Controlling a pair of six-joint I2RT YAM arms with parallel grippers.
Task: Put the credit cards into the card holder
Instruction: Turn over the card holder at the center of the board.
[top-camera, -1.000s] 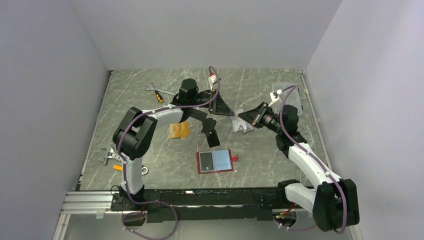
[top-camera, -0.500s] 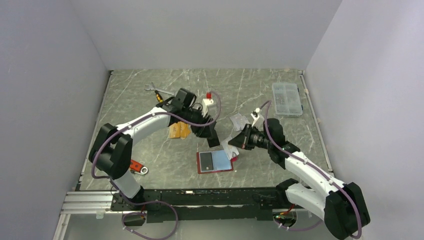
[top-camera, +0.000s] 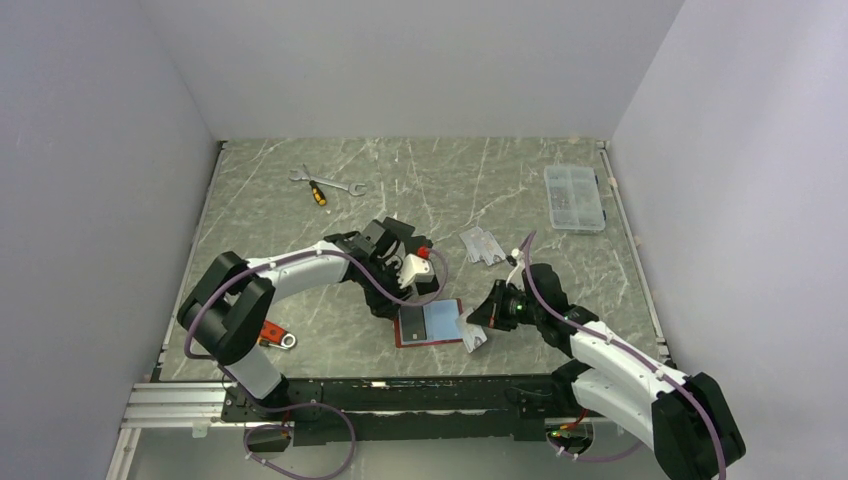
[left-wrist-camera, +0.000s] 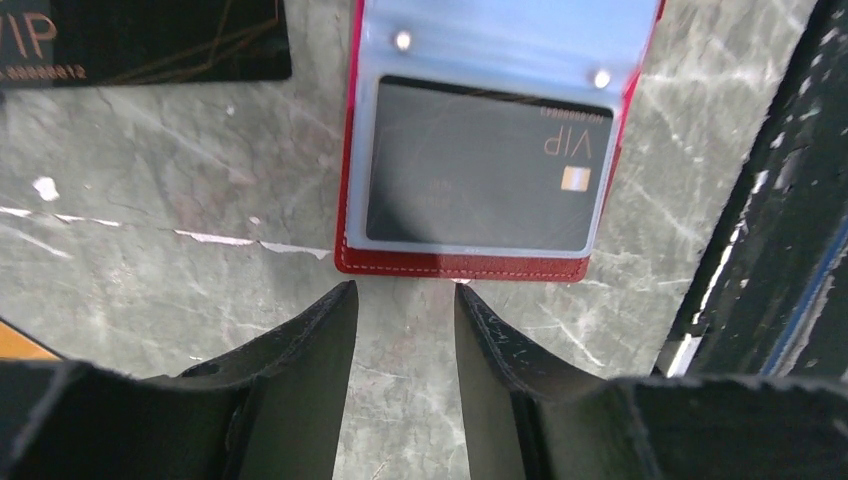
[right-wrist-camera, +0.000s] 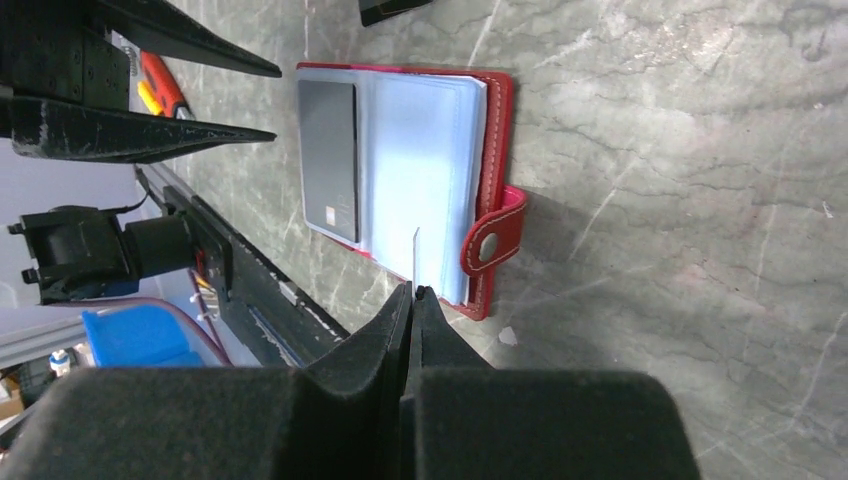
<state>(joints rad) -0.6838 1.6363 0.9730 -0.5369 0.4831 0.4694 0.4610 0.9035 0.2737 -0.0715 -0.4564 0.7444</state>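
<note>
Card holder (left-wrist-camera: 450, 266): lies open on the counter (top-camera: 450, 180), near-centre, betw. both arms; clear sleeves face up, snap tab on the R-arm side.
Done: one black card (left-wrist-camera: 480, 165) sits fully inside a clear sleeve, on the L-arm side of the holder.
R pincer (right-wrist-camera: 412, 292): jaws clamped tight on a thin silver-grey card (right-wrist-camera: 415, 255), seen edge-on; it sits at the holder's edge just beside the snap tab, card tip over an empty sleeve, not yet in.
L pincer (left-wrist-camera: 403, 292): jaws part-way apart, nothing betw. them; hovers just off the holder's stitched edge, by the filled sleeve.
Left to do, black: three loose black cards (left-wrist-camera: 140, 35) flat on the counter, in a line from the holder toward the far side.
Left to do, silver-grey: small stack (top-camera: 482, 244) on the counter, well apart from the holder, toward the far side.
Left to do, orange: only an orange sliver at the edge of the L wrist view; no. of cards can't be told.
Progress (est.): early; one card in, one at the sleeve, the rest out.
Next (est.): the held card's edge needs to find a sleeve mouth; the L pincer is placed to steady the holder.
</note>
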